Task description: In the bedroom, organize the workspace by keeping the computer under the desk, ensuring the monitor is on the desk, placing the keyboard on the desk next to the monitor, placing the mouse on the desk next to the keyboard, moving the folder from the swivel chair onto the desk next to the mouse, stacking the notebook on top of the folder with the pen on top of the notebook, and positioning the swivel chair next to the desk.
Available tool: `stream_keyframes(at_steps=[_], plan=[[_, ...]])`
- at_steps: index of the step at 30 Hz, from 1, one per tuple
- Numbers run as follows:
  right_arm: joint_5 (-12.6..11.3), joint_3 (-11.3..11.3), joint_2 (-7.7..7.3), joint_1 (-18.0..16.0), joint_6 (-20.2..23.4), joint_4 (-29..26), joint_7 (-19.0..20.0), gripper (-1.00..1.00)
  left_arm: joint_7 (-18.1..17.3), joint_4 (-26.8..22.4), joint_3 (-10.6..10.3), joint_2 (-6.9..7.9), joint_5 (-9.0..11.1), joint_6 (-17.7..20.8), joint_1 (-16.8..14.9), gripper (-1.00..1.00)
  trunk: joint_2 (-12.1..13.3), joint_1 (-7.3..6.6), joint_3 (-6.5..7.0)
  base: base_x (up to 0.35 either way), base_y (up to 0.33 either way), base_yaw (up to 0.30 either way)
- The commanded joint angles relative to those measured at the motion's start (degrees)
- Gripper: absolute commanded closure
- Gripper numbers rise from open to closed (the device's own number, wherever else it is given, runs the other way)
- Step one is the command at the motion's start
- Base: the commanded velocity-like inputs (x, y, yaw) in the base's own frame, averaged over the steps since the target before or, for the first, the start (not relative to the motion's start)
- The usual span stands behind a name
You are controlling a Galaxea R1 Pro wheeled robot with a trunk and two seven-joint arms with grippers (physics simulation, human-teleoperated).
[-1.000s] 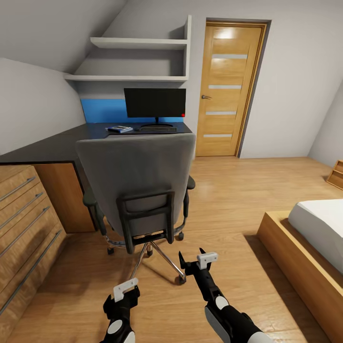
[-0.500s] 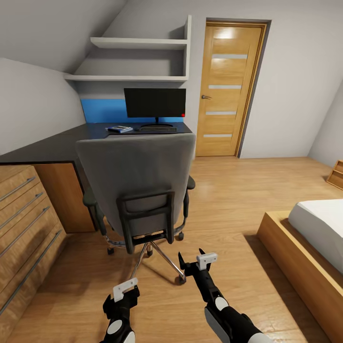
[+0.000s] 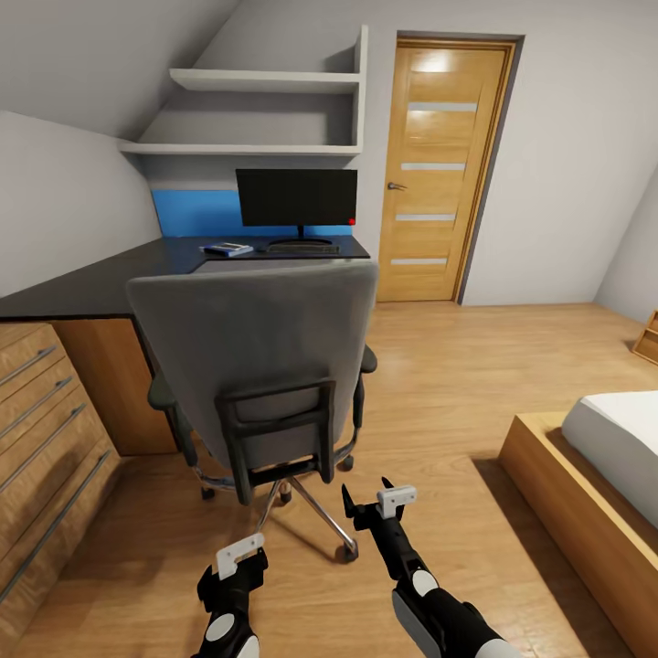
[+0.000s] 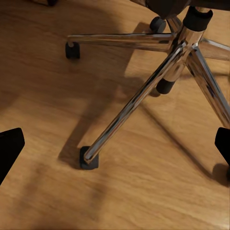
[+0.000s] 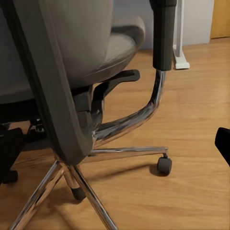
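Here's the robot standing right behind the swivel chair (image 3: 260, 366), whose grey back faces it and blocks the near part of the desk (image 3: 100, 283). The chair stands on the light wood floor (image 3: 439, 366), just off the black desktop's front edge, chrome star base and castors under it. Both arms hang low in front. The left hand (image 3: 239, 559) hovers above the floor below the chair's base, and from its wrist camera the two black fingertips (image 4: 9, 146) sit at opposite edges, spread wide, nothing between them but a chrome leg and a castor. The right hand (image 3: 388, 504) floats just beside the chair's nearest castor; its fingertips likewise stand far apart, released, looking at the chair's armrest and curved chrome support. Up on the desk, the monitor (image 3: 297, 196) stands upright against the blue wall panel (image 3: 201, 212), a small red light (image 3: 352, 221) glowing at its lower right corner. The keyboard (image 3: 304, 248) lies right in front of the monitor's stem, and to its left a small stack with a blue folder (image 3: 228, 249) rests on the desktop. A wooden dresser (image 3: 46, 429) sits at the left, the door (image 3: 439, 164) beyond, a bed (image 3: 603, 457) to the right.
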Motion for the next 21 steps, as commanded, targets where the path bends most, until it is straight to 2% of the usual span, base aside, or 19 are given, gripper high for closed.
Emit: stream_keyframes(at_steps=[1, 9, 12, 18, 21], plan=[[-0.57, 0.44, -0.04, -0.07, -0.28, 0.05, -0.19, -1.0, 0.26, 0.02, -0.22, 0.04, 0.61, -0.52, -0.05, -1.0, -0.02, -0.01, -0.05, 0.029, 0.0, 0.0], [-0.2, 0.56, -0.03, -0.07, -0.25, 0.08, -0.08, -1.0, 0.27, 0.02, -0.17, 0.04, 0.61, -0.52, -0.05, -1.0, -0.02, -0.01, -0.05, 0.009, 0.0, 0.0], [1.6, 2.17, -0.03, -0.07, -0.23, 0.13, -0.03, -1.0, 0.27, 0.02, -0.19, 0.04, 0.61, -0.52, -0.05, -1.0, -0.02, -0.01, -0.05, 0.001, 0.0, 0.0], [2.16, 3.59, -0.03, -0.07, -0.2, 0.13, -0.02, -1.0, 0.27, 0.02, -0.15, 0.04, 0.61, -0.52, -0.05, -1.0, -0.02, -0.01, -0.05, 0.014, 0.001, 0.0], [2.21, 4.02, -0.03, -0.07, -0.19, 0.13, -0.02, -1.0, 0.27, 0.02, -0.18, 0.04, 0.61, -0.52, -0.05, -1.0, -0.02, -0.01, -0.05, 0.168, 0.039, 0.0]])
